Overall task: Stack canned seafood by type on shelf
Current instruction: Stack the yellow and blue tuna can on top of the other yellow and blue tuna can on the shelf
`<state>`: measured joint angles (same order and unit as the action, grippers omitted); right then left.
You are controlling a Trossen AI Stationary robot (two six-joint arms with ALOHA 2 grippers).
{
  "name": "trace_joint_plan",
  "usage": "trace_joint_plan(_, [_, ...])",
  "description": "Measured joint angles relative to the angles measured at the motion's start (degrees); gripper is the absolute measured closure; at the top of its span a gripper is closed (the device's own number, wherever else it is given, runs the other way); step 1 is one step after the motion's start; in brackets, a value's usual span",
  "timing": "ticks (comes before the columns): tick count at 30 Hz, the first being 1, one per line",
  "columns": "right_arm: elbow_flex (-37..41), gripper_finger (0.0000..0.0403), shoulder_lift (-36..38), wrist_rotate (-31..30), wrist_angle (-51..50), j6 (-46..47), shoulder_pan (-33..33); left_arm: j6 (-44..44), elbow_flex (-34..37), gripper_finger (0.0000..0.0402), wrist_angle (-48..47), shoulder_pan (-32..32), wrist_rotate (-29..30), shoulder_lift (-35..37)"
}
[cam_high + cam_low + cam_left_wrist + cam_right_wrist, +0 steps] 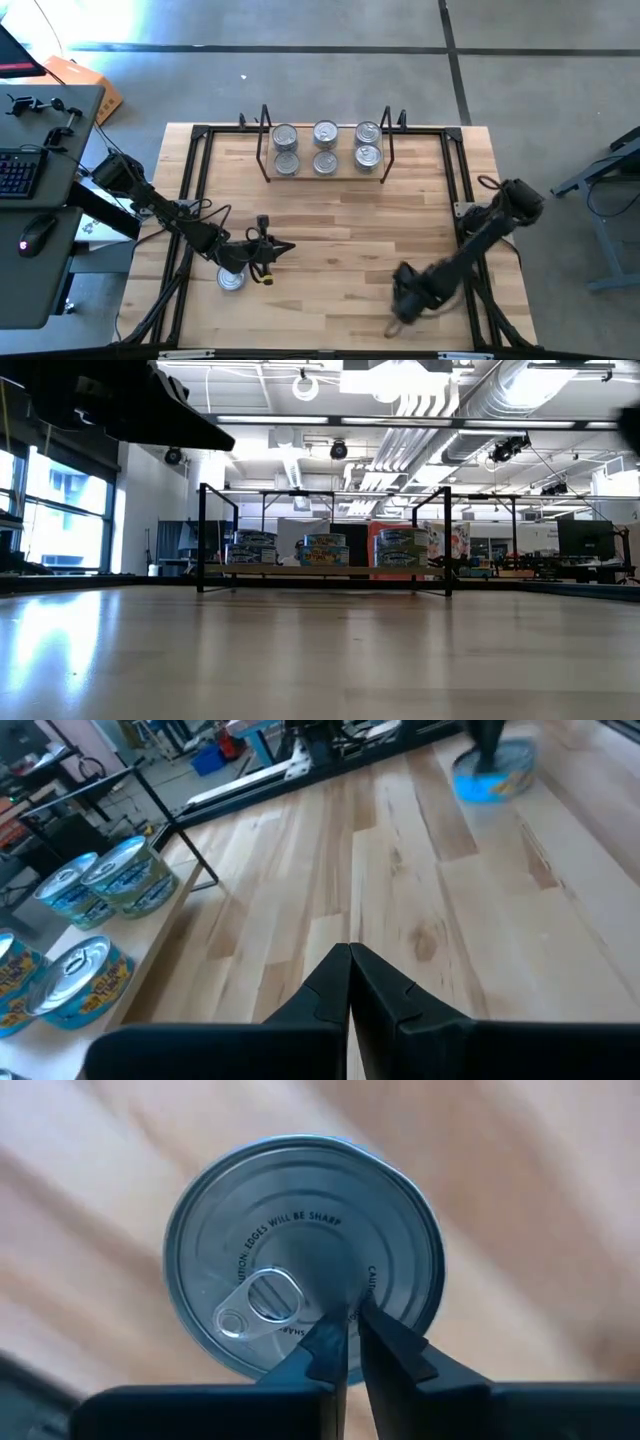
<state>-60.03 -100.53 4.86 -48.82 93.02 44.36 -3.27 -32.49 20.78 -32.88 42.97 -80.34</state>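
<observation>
The middle of the table (330,225) lay bare, leaving an open lane toward the shelf (325,172). Six tins (325,146) in three pairs filled the shelf board between its black wire uprights (263,140). Nearer the front, the left arm (160,210) and a loose tin (231,279) blocked the left side, and the right arm (470,245) crossed the right.

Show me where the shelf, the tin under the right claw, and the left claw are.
shelf (262,150): high view, left wire upright.
tin (300,1250): right wrist view, silver lid.
left claw (350,960): left wrist view, shut fingertips.
</observation>
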Motion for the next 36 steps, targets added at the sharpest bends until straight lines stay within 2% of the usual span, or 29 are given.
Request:
trace_joint_plan(2, [0.0, 0.0382, 0.0, -4.5, 0.4, -7.8, -4.0, -0.5, 0.0, 0.0401, 0.3, 0.0, -0.1, 0.0])
trace_joint_plan(6, [0.3, 0.0382, -0.5, -17.2, 5.9, -25.0, -12.5, -2.0, 0.0, 0.0401, 0.6, 0.0, -0.3, 0.0])
trace_joint_plan(10, [0.8, 0.0382, -1.0, -28.6, 20.1, -42.5, -19.0, -1.9, 0.0, 0.0401, 2.3, -0.3, -1.8, 0.0])
trace_joint_plan(13, [0.9, 0.0382, -1.1, -37.1, 33.7, -56.4, -21.6, -1.9, 0.0, 0.0401, 2.7, -0.5, -4.2, 0.0])
trace_joint_plan(15, [0.6, 0.0382, -0.9, -40.4, 41.7, -63.7, -22.6, -1.9, 0.0, 0.0401, 2.7, -0.5, -5.1, 0.0])
trace_joint_plan(20, [0.7, 0.0382, -2.5, -49.2, 55.0, -72.5, -23.5, -1.9, 0.0, 0.0401, 2.5, 0.6, -5.3, 0.0])
trace_joint_plan(26, [0.7, 0.0382, -7.9, -50.7, 65.2, -73.9, -23.5, -3.0, 0.0, 0.0394, 3.0, 2.9, -11.0, -1.9])
trace_joint_plan(30, [1.5, 0.0382, -14.3, -54.4, 80.2, -71.3, -22.5, -5.9, 0.0, 0.0359, 3.1, 3.8, -12.4, -6.5])
trace_joint_plan(33, [1.6, 0.0382, -18.1, -54.4, 93.3, -78.5, -21.5, -4.5, -0.8, 0.0321, 3.4, 5.2, -12.1, -10.0])
trace_joint_plan(36, [1.5, 0.0382, -18.8, -54.4, 104.6, -89.4, -20.2, -3.0, -2.0, 0.0291, 2.9, 6.9, -11.8, -13.0])
